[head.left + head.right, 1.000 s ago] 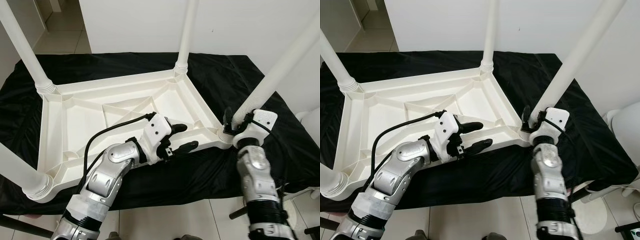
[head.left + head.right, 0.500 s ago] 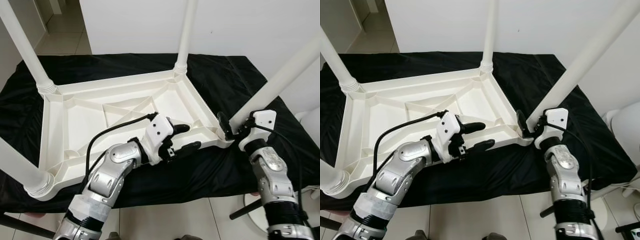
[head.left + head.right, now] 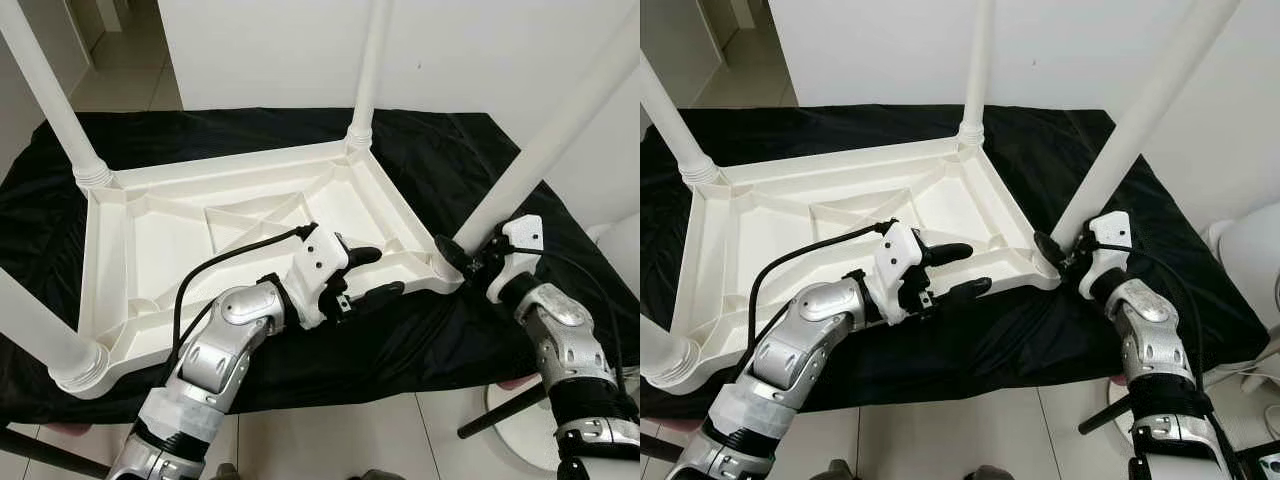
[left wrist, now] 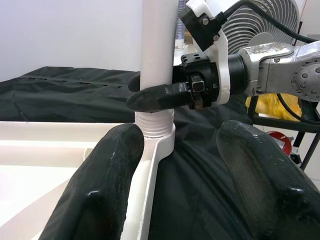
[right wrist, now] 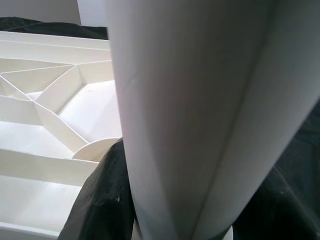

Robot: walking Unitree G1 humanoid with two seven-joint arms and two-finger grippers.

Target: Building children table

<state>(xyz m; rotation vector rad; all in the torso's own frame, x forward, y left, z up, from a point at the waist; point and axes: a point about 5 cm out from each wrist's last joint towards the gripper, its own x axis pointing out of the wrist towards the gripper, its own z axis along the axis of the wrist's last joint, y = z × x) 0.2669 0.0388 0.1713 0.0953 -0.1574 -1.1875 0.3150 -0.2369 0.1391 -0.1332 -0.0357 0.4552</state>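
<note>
Leg-fitting is where I judge we are: my right gripper (image 3: 470, 258) clasps the last leg (image 3: 540, 150) at the near right corner socket of the upturned tabletop (image 3: 180, 235), left gripper (image 3: 372, 272) spread empty over its rim, so next I twist it home.

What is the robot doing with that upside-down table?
It is putting together a white table top that lies upside down on a black cloth. The right tool is clamped around the near right leg, low down by its corner socket. The left tool is open, straddling the table's near edge. Three other legs are already standing up.
</note>
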